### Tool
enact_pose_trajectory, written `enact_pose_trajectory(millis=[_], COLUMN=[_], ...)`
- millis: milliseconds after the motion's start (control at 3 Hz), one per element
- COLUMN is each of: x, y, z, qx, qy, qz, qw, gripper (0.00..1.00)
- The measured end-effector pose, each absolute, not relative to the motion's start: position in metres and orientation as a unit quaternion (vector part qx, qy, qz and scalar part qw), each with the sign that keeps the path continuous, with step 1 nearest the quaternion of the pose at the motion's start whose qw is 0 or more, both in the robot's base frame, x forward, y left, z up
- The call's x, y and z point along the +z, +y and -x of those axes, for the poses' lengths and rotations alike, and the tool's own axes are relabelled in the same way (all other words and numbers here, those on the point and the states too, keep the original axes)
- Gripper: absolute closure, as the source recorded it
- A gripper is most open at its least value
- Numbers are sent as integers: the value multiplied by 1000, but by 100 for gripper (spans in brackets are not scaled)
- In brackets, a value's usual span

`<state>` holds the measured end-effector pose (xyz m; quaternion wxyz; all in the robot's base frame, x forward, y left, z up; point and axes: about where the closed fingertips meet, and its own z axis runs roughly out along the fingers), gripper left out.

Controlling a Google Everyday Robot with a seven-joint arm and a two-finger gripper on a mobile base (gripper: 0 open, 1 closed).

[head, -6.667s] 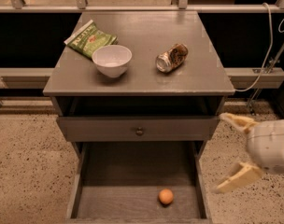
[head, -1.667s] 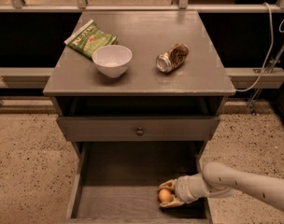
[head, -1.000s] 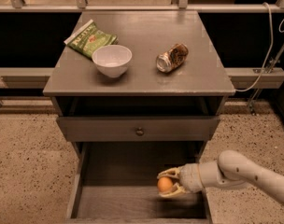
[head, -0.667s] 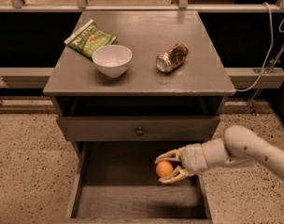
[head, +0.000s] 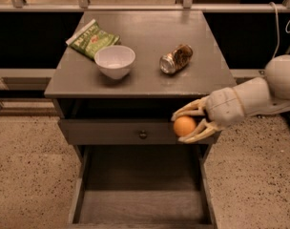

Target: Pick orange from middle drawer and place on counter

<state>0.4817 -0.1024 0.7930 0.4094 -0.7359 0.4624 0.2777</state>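
Observation:
My gripper (head: 185, 126) is shut on the orange (head: 184, 126), a small round orange fruit held between the two pale fingers. It hangs in the air in front of the upper drawer front, at the cabinet's right side, just below the counter (head: 145, 78) edge. The arm comes in from the right. The middle drawer (head: 140, 209) is pulled open below, its grey floor bare.
On the counter stand a white bowl (head: 115, 61), a green snack bag (head: 93, 39) behind it, and a crushed metal can (head: 176, 59) right of middle. The drawer front with a round knob (head: 143, 134) is shut. Speckled floor lies on both sides.
The gripper closed on the orange on the drawer floor, then lifted it up and out of the middle drawer to just under the counter edge.

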Motion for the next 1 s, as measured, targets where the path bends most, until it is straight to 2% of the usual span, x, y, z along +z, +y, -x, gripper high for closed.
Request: enact_pose_trajectory(millis=[333,667,1000], x=[856,879,883], y=[-143,-194,-205], z=[-519,-564,-570], qx=[249,228,236], qy=[516,603,636], qz=[696,614,580], qw=[433,456,451], gripper=[100,100,100])
